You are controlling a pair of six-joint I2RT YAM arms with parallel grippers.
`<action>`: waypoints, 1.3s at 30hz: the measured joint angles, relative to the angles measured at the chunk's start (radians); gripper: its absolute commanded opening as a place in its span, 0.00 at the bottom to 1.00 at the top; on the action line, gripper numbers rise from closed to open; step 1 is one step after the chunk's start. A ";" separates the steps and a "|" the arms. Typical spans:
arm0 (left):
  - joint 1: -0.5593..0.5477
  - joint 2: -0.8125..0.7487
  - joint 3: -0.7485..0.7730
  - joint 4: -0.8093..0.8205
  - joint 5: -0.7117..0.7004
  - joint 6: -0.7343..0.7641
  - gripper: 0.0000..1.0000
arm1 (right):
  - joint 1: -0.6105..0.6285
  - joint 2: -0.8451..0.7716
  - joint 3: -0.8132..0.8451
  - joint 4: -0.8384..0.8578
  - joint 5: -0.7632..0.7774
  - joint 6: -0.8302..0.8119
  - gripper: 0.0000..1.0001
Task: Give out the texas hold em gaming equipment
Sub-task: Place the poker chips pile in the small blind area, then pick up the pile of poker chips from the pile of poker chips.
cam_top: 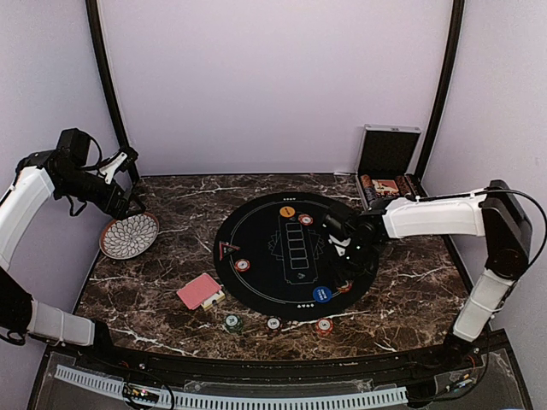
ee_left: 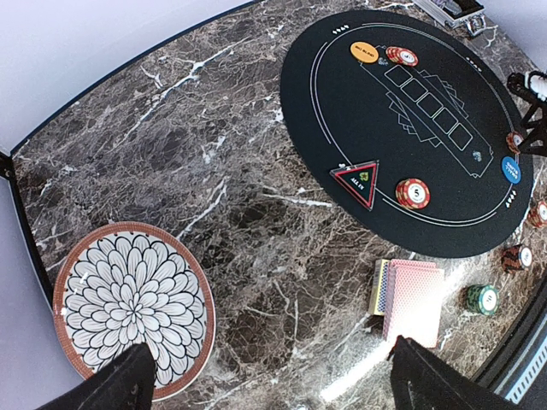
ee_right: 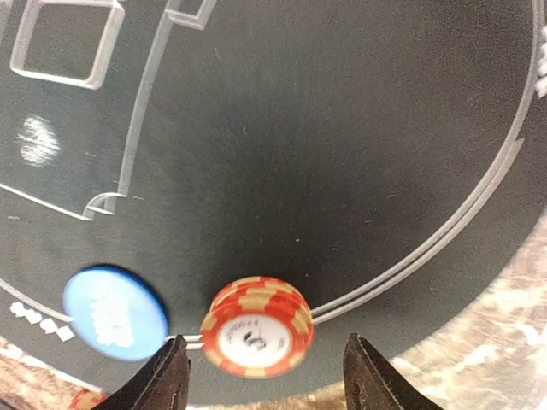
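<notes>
A stack of red poker chips (ee_right: pixel 256 327) stands near the edge of the black round mat (ee_right: pixel 325 145), beside a blue disc (ee_right: pixel 115 312). My right gripper (ee_right: pixel 265 376) is open, its fingers on either side of the stack and not closed on it. In the top view the right gripper (cam_top: pixel 344 272) hangs over the mat's right side, by the red chips (cam_top: pixel 344 287). My left gripper (cam_top: pixel 128 201) is open and empty, high above the table's left side. The red-backed cards (ee_left: pixel 412 299) lie beside the mat; they also show in the top view (cam_top: pixel 199 291).
A patterned plate (ee_left: pixel 132 320) lies at the left. Three loose chips, one green (cam_top: pixel 232 322), one black (cam_top: pixel 273 324) and one red (cam_top: pixel 324 325), lie near the front edge. Red chips (ee_left: pixel 412 193), a triangle marker (ee_left: pixel 357 179) and an orange disc (ee_left: pixel 364 51) sit on the mat. A silver case (cam_top: pixel 389 162) stands open at the back right.
</notes>
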 measured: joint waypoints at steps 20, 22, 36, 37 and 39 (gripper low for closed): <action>0.000 0.000 0.000 -0.001 0.000 0.000 0.99 | 0.445 0.140 0.397 -0.083 -0.023 -0.080 0.90; 0.000 0.000 0.000 -0.003 0.000 0.000 0.99 | 0.457 0.186 0.417 -0.085 -0.026 -0.092 0.90; 0.000 0.000 0.000 -0.015 0.000 0.003 0.99 | 0.465 0.291 0.466 -0.089 -0.074 -0.130 0.87; 0.000 0.000 0.000 -0.015 0.000 0.003 0.99 | 0.465 0.296 0.470 -0.089 -0.075 -0.132 0.87; 0.000 0.000 0.000 -0.016 0.000 0.003 0.99 | 0.465 0.307 0.472 -0.087 -0.075 -0.133 0.86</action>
